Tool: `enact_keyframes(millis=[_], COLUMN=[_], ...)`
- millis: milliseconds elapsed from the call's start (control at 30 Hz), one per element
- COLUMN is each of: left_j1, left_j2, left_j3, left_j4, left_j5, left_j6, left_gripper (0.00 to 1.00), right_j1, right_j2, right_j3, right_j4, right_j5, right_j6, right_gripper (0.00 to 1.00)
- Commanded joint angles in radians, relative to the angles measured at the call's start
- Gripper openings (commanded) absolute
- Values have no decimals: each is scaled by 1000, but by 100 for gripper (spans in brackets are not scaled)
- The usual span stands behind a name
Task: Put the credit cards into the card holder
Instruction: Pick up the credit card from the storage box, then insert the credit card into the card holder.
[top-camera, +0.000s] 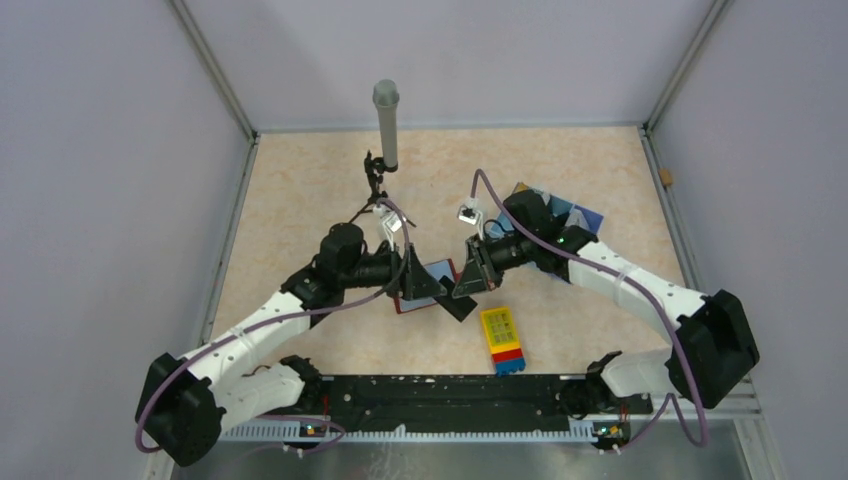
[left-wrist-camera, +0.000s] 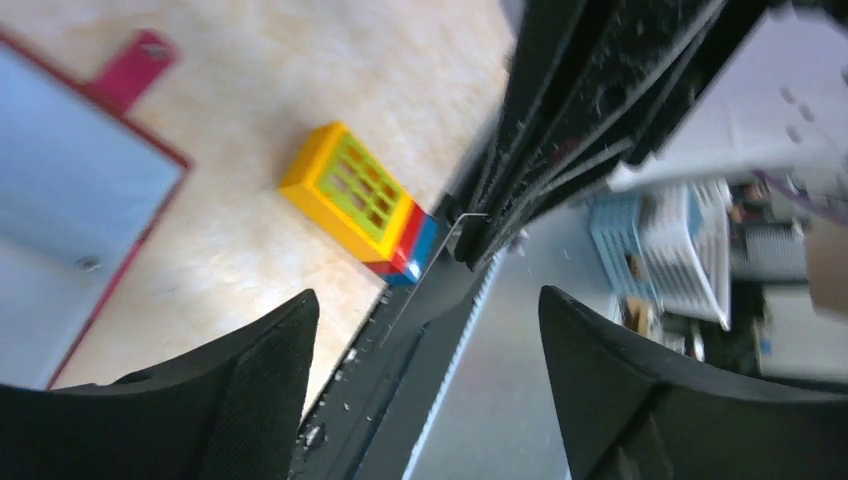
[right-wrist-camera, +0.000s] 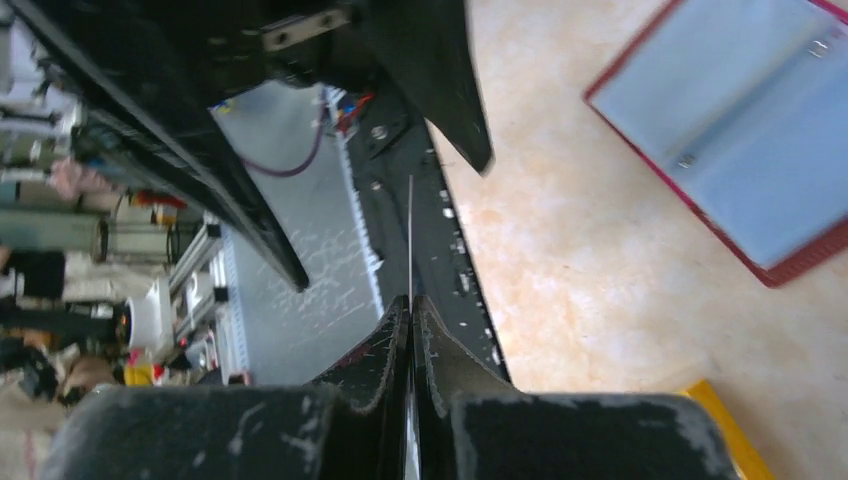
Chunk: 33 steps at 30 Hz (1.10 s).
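Note:
The card holder (top-camera: 437, 273) lies open at the table's middle, dark red with blue-grey pockets. It also shows in the left wrist view (left-wrist-camera: 70, 200) with its red tab (left-wrist-camera: 135, 65), and in the right wrist view (right-wrist-camera: 740, 150). My right gripper (top-camera: 468, 285) (right-wrist-camera: 411, 300) is shut on a dark credit card (top-camera: 460, 307), held broad face up over the holder's front right; it shows edge-on (right-wrist-camera: 410, 235) only in the right wrist view. My left gripper (top-camera: 425, 285) (left-wrist-camera: 425, 300) is open and empty over the holder's right side. The yellow-gold and pale cards show partly in the tray at the back right.
A yellow, red and blue block (top-camera: 502, 340) (left-wrist-camera: 360, 200) lies in front of the holder. A light-blue tray (top-camera: 578, 215) sits at the back right under the right arm. A grey post (top-camera: 386, 125) stands at the back centre.

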Motion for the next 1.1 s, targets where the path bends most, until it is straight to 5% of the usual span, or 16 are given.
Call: enact_keyframes(millis=[0,300,667,1067], left_j1=[38,110,191,196], left_j2=[-38,-25,70,153], left_j3=[0,-95,-171,-153], left_j4=[-124,-233,-126,-105], left_j5=[-354,-699,-642,-629], left_j6=[3,-99,-126,-105], left_gripper=[89,92,73,64], right_j1=[-3,-4,-4,-5], right_j2=[72,304,456,497], right_j3=[-61,-28,14,26], right_j4=[197,392,463,479], right_j5=[238,385,389,336], right_j6=[184,337,318,317], right_gripper=[0,0,0,0])
